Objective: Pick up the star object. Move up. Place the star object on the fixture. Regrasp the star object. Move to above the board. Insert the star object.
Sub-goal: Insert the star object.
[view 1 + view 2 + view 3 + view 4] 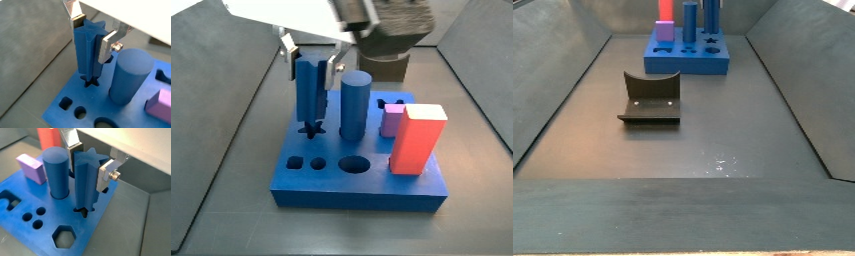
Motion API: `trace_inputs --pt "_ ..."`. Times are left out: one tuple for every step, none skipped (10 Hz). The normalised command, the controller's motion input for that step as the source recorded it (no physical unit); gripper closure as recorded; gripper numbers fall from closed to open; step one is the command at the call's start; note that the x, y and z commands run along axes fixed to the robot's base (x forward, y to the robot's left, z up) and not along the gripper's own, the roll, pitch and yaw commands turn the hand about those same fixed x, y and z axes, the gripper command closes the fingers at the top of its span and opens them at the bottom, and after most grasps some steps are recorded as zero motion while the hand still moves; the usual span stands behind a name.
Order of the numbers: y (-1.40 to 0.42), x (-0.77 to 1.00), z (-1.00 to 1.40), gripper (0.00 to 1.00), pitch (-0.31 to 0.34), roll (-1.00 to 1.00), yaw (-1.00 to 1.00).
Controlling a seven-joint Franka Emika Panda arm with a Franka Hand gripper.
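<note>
The star object (87, 55) is a tall blue prism with star-shaped ends. It hangs upright with its lower end just above the star hole of the board (67, 92), near one corner. In both wrist views my gripper (91, 37) (89, 163) is at the prism's top, and its silver fingers (105, 177) press on opposite sides, shut on it. In a side view the gripper (314, 62) holds the star object (309, 90) over the board (358, 188). The fixture (649, 100) sits apart on the floor, bare.
A tall blue cylinder (356, 105) stands in the board right beside the star object. A purple block (392, 118) and a red block (416, 140) stand further along. Open hexagon, round and slot holes (63, 235) remain. Sloped grey bin walls (567, 90) surround the floor.
</note>
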Motion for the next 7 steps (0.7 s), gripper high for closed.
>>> trace_inputs --pt "-0.02 0.04 -0.39 1.00 0.030 -0.12 -0.85" --pt "0.00 0.08 -0.40 1.00 0.101 -0.06 -0.83" --pt "-0.01 0.11 -0.35 1.00 0.097 -0.06 -0.75" --pt "0.00 0.00 -0.09 1.00 0.011 -0.07 -0.35" --pt "0.00 0.00 -0.05 1.00 0.000 -0.03 -0.12" --pt "0.00 0.00 -0.13 1.00 0.000 -0.04 -0.09" --pt "0.00 0.00 -0.27 1.00 0.000 -0.10 -0.21"
